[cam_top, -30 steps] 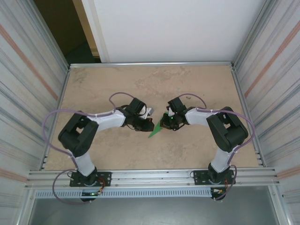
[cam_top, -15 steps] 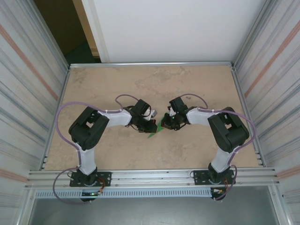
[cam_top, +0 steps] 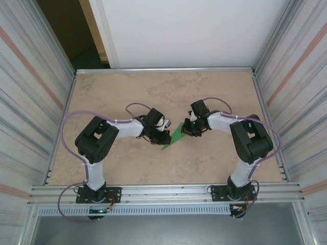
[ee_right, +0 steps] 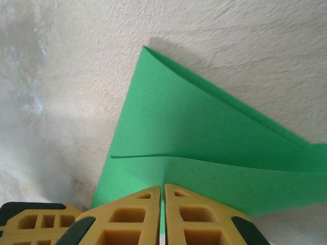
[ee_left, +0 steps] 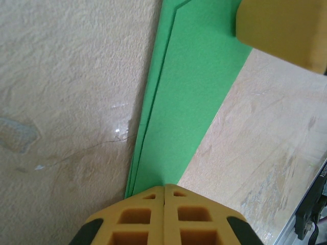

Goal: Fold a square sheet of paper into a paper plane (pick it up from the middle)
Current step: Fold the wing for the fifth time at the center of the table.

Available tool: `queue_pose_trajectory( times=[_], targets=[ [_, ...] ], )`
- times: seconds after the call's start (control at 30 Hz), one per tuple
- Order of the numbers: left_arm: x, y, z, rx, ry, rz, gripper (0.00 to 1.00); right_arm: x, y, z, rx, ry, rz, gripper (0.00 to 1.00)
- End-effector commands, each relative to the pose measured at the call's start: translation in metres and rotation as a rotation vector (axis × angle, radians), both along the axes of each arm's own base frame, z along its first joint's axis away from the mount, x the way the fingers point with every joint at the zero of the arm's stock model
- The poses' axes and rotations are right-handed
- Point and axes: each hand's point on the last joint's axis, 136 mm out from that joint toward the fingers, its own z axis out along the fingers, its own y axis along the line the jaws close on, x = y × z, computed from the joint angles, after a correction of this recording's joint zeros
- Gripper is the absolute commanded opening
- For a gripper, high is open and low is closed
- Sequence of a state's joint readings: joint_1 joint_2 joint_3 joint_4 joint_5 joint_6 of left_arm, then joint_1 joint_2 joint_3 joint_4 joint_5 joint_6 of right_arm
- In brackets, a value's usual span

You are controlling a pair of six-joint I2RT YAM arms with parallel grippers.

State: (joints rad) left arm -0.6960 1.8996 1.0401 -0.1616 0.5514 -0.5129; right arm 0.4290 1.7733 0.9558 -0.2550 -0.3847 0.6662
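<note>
progress: paper plane (cam_top: pixel 175 136) mid-table, already a narrow creased dart | my left gripper (ee_left: pixel 164 191) clenched, tips on its near-left point | right gripper (ee_right: pixel 162 188) sliding over the far-right wide end | left to do: wings, I reckon

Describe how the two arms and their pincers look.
The left arm and right arm have white links, bulky black joints and a looping lilac cable each. The left pincer and right pincer have mustard-yellow fingers with open cells, black at the sides.
</note>
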Motion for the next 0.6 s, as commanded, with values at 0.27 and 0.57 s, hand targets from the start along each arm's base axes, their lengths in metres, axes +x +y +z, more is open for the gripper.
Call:
queue_pose_trajectory(
  times=[0.27,0.57],
  targets=[
    [0.005,-0.017,0.032,-0.103,-0.036,-0.034,0.02,-0.014,-0.014,-0.034,-0.078,0.085,0.024,0.09],
    [0.035,-0.029,0.012,-0.045,-0.021,0.041,0.01,-0.014,-0.013,-0.033,-0.040,0.061,0.031,0.08]
  ],
)
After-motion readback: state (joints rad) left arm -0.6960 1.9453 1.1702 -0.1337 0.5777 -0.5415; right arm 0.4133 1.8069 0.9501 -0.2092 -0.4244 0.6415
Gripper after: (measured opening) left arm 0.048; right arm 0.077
